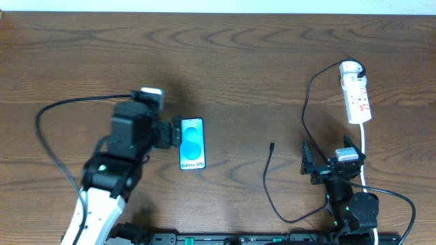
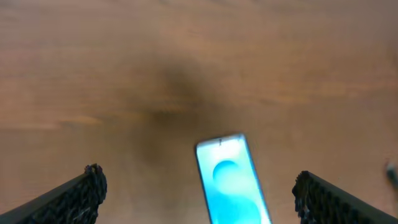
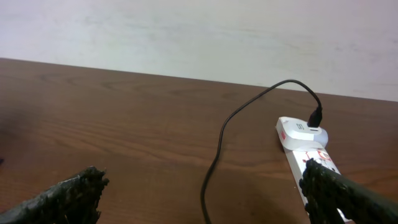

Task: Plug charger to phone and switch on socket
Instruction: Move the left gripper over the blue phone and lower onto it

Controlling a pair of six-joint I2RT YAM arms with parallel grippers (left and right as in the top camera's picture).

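Our left end effector (image 2: 199,183) hangs spread wide and empty over the phone (image 1: 192,143), which lies flat on the bench (image 1: 238,54), likely to steady it. The right end effector (image 3: 202,179), equally wide and empty, sits near the charger (image 1: 272,145), whose loose tip lies between them. Its plug is in the far-right socket (image 1: 358,95).

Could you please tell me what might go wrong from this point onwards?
The phone lies flat on the table by the open left end effector; closing on it could slide it instead of gripping it. The charger cable passes close beside the right end effector, so a move could snag it and tug its plug from the socket. Its connector tip is tiny and easy to miss.
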